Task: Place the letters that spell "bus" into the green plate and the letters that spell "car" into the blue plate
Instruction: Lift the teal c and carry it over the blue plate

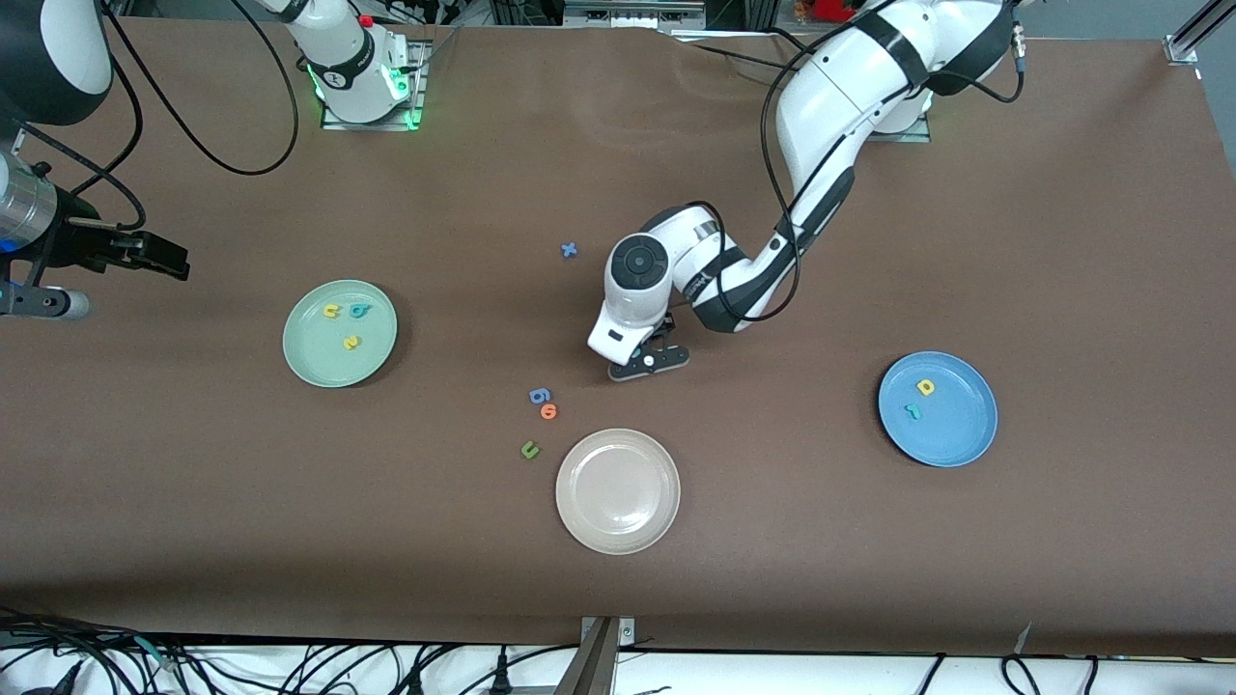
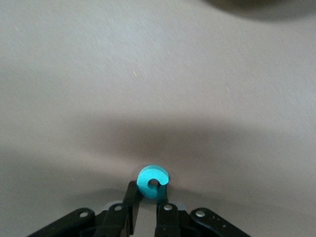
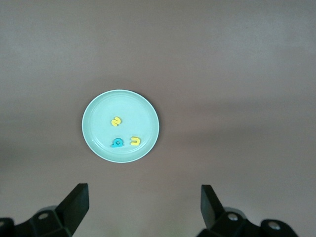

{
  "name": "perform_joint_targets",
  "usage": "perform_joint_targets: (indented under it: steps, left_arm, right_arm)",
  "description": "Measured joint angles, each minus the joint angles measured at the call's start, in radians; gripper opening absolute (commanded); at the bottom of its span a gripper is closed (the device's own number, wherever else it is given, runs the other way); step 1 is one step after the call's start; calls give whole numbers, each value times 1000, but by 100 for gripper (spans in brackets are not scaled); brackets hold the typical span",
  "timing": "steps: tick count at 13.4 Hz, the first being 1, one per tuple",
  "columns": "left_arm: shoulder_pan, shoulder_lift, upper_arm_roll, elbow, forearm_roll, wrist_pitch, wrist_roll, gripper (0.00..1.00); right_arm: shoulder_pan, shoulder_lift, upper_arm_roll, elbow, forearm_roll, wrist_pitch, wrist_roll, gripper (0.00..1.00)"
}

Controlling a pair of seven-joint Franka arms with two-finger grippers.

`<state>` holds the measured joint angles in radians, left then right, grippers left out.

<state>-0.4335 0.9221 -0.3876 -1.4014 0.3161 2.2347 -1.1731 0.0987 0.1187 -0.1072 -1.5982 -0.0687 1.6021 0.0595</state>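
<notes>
A: Start nearest the front camera. What lies there?

B: The beige plate, bare. Just beside it, toward the right arm's end, a green "u"; a little farther off, an orange "o" and a blue "g", touching or nearly so.

A: And the blue plate?

B: The blue plate sits toward the left arm's end. In it lie a yellow "a" and a teal "r", apart from each other.

A: Where is the teal "c"?

B: In the left gripper. The left wrist view shows the "c" pinched between the fingertips, the jaws clenched on it, with brown table below. In the front view that gripper hangs low over the middle of the table, well apart from the blue plate.

A: The green plate?

B: The green plate lies toward the right arm's end, holding the yellow "u", the teal "b" and the yellow "s".

A: The right gripper?

B: The right gripper waits high, over the table at its own end, fingers spread wide and holding nothing.

A: Farthest?

B: A small blue "x", alone.
</notes>
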Motion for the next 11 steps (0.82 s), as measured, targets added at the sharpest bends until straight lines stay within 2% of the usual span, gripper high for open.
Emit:
perform_joint_targets:
  steps: [4,8,11]
  left_arm:
    - [51,0,4,7,0,-21,9,12]
    - [124,-10,1,34,0,-154,122,11]
    - [199,-47,-4,48,-4,-270,274,11]
  right_arm:
    - [-1,0,0,0,0,0,0,100]
    - [-1,0,0,0,0,-1,0,100]
    - [-2,0,0,0,0,-1,0,100]
